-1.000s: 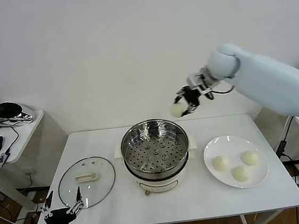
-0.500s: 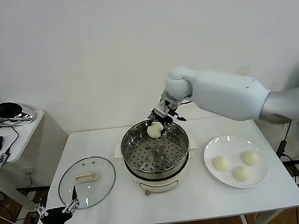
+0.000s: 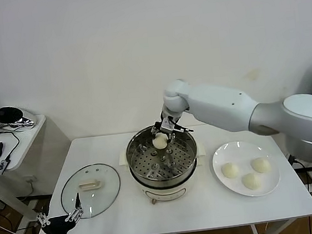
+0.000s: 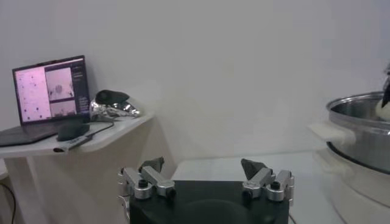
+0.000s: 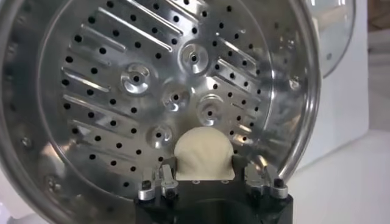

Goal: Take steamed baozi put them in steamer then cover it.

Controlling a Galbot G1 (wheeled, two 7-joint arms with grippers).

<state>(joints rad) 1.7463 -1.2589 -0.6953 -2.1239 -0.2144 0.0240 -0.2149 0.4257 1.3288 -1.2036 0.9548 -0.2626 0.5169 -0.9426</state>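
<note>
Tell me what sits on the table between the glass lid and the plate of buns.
The steamer stands between the cover and the plate, seen in the head view. The right gripper holds a baozi over its tray.

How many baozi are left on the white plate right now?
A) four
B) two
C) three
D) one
C: three baozi lie on the plate; the fourth sits between the right gripper's fingers above the steamer tray.
</note>
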